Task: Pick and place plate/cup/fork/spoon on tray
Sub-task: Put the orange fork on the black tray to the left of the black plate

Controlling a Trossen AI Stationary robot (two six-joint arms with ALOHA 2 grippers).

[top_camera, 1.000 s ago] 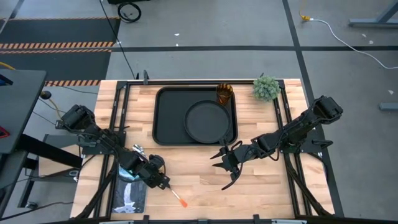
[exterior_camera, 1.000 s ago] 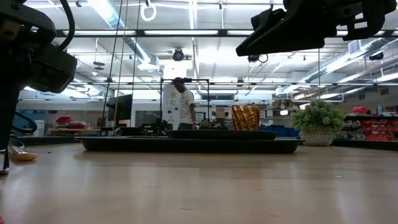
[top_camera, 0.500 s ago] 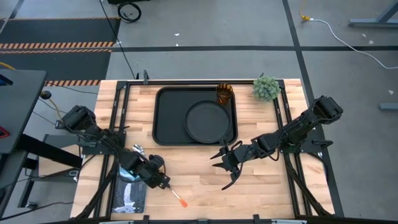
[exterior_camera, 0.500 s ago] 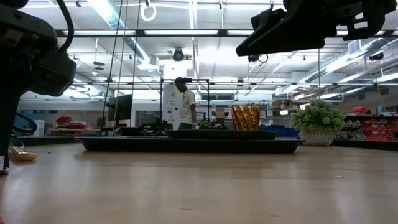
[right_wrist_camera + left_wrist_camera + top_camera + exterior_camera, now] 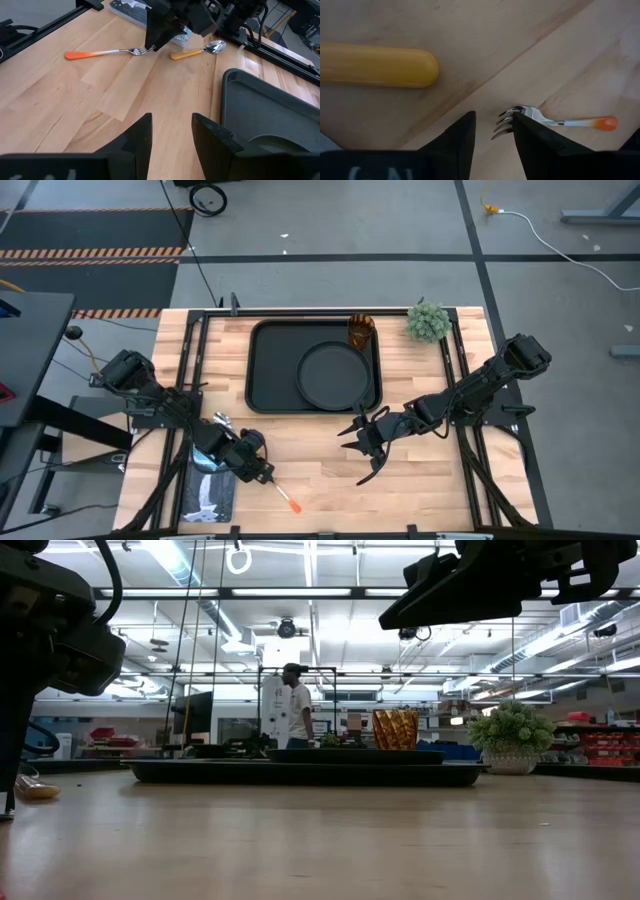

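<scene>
left tool (image 5: 492, 127) low, fingers apart, right tool (image 5: 171, 131) raised, fingers apart

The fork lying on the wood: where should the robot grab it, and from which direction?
Probably the neck just behind the tines of the fork, from straight above. It lies flat, and the left gripper already hangs over that end with its jaws open, one either side of the tines.

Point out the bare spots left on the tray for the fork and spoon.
The large black rectangular tray is bare across its left half, beside the round matte black plate. The right half is crowded: the plate fills it, with the amber tumbler cup in the far-right corner.
</scene>
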